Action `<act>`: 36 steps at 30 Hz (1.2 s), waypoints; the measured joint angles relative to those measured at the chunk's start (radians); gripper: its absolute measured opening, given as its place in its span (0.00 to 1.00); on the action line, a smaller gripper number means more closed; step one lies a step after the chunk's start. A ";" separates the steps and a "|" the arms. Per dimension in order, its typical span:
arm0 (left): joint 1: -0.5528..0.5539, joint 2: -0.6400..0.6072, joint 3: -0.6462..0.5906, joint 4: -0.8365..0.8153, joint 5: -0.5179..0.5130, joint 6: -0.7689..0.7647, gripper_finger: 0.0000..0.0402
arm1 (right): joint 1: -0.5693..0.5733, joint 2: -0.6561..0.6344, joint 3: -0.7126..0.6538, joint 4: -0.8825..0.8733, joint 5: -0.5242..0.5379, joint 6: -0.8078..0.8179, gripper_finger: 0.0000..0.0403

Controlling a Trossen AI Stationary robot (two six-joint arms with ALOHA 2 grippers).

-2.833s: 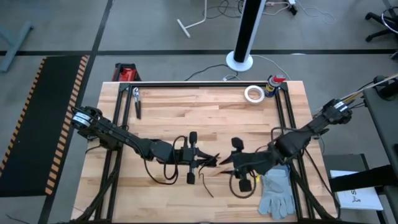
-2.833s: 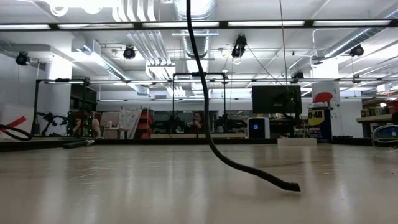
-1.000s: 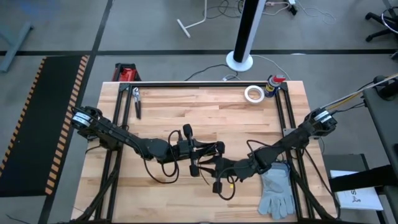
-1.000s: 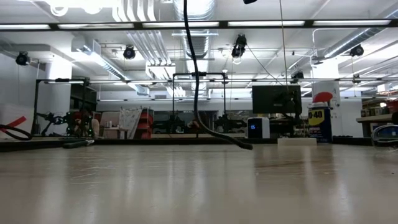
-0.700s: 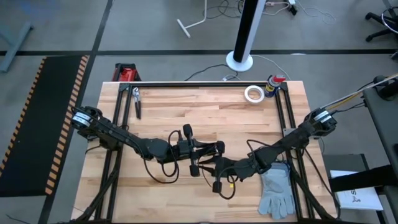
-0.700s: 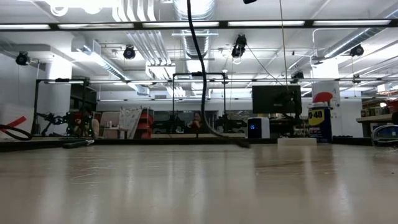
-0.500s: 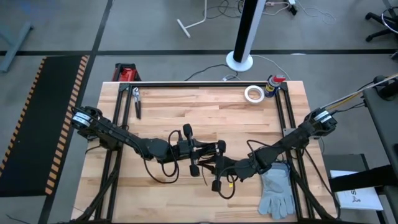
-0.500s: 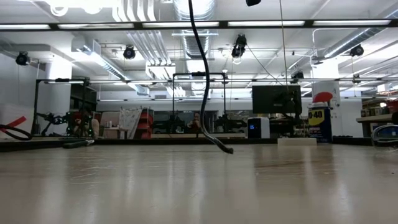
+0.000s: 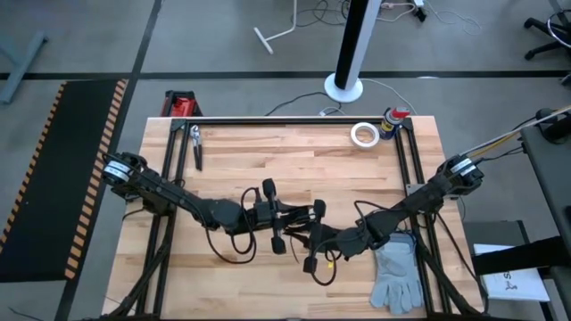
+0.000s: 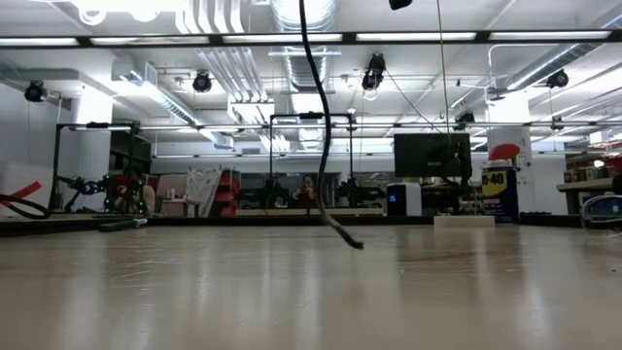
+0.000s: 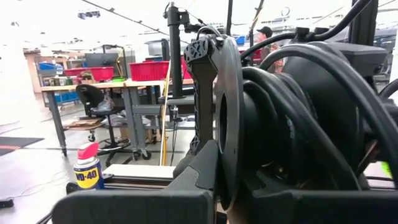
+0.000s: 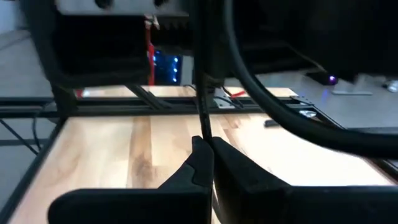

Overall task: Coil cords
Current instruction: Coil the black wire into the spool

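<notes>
Early going here: the thin black cord (image 10: pixel 321 146) hangs uncoiled over mid-table, its loose end dangling just above the wood, pinched in the right gripper (image 12: pixel 204 144) while the left gripper (image 9: pixel 308 212), fingers unreadable, meets it there.

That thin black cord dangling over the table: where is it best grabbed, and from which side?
Probably just above its loose tip: the cord hangs nearly straight there, so a gripper coming in level from the side could close across it. The right gripper is shut on the cord.
</notes>
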 joint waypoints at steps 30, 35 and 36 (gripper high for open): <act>-0.025 -0.027 -0.001 0.018 0.028 -0.043 0.00 | -0.022 -0.084 -0.089 -0.370 0.113 0.163 0.00; -0.025 -0.028 0.000 0.018 0.025 -0.043 0.00 | -0.022 -0.086 -0.089 -0.488 0.170 0.238 0.00; -0.025 -0.028 0.001 0.018 0.025 -0.043 0.00 | -0.022 -0.087 -0.089 -0.521 0.186 0.258 0.00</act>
